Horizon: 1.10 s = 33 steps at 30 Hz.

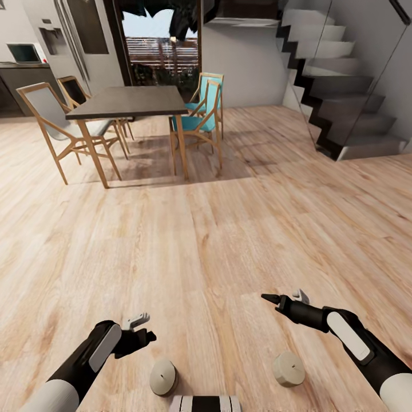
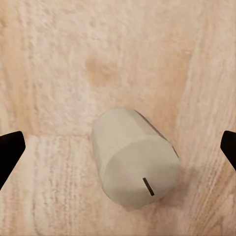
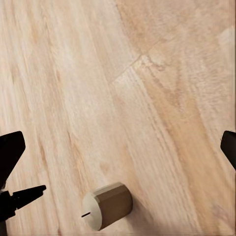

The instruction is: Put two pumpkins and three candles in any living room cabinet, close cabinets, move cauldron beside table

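Home interior, dining table [image 1: 129, 101], chairs [image 1: 201, 111], staircase [image 1: 343, 86]

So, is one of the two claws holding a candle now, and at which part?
No, nothing is held. Both claws are open above the wooden floor. One candle stands under the left claw, untouched; the other candle stands near the right claw.

Pale wood-plank floor [image 1: 217, 229] carries two beige candles: one [image 1: 163, 376] at six o'clock, another [image 1: 288, 368] at five o'clock, well apart. A dark dining table [image 1: 129, 103] with chairs [image 1: 203, 117] stands at eleven o'clock.
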Motion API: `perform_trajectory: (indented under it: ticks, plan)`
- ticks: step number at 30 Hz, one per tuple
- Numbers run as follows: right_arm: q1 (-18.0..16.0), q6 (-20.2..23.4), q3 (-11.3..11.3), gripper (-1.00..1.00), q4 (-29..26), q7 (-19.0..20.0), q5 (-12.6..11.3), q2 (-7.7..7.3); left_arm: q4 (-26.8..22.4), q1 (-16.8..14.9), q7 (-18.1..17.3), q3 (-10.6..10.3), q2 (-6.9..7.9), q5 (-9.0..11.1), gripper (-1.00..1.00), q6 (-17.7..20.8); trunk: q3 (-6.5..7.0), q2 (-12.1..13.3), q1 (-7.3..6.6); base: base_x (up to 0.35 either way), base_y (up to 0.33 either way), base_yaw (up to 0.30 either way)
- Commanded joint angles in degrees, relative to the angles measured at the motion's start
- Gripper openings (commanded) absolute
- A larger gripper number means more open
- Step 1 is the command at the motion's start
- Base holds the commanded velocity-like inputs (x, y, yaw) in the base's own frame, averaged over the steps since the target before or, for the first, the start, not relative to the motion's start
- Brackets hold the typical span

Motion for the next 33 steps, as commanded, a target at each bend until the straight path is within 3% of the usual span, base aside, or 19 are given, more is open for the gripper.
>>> perform_trajectory:
  ticks: [1, 6, 15, 22, 29, 33]
  plan:
    - [-0.04, 0.30, 0.11, 1.00, 0.00, 0.10, -0.09, -0.08, -0.10, -0.04, 0.52, -0.32, -0.11, 0.57, 1.00, -0.09, -0.27, -0.04, 0.01, 0.000, 0.000, 0.000]
    - [-0.04, 0.64, 0.10, 1.00, 0.24, 0.12, -0.05, -0.11, -0.29, -0.07, 0.57, -0.55, -1.59, 0.45, 1.00, -1.98, -1.38, -0.10, 0.14, 0.000, 0.000, 0.000]
    - [-0.04, 0.69, 0.07, 1.00, 0.40, 0.11, -0.04, -0.14, -0.37, -0.34, 1.14, -0.64, -3.80, 0.58, 1.00, -1.97, -3.38, -0.22, 0.37, 0.000, 0.000, 0.000]
    - [-0.04, 0.69, 0.07, 1.00, 0.39, 0.11, -0.04, -0.14, 0.17, -0.34, 1.14, -0.70, -4.30, 0.53, 1.00, -1.98, -4.93, -0.32, 0.55, 0.000, 0.000, 0.000]
    - [-0.04, 0.69, 0.07, 1.00, 0.47, 0.11, -0.12, -0.12, 0.22, -0.34, 1.30, -0.73, -4.37, 0.35, 1.00, -2.07, -4.93, -0.32, 0.55, 0.000, 0.000, 0.000]
    - [-0.04, 0.69, 0.07, 1.00, 0.47, 0.11, -0.12, -0.11, 0.30, -0.33, 1.31, -0.73, -4.35, 0.34, 1.00, -2.13, -5.81, -0.37, 0.66, 0.000, 0.000, 0.000]
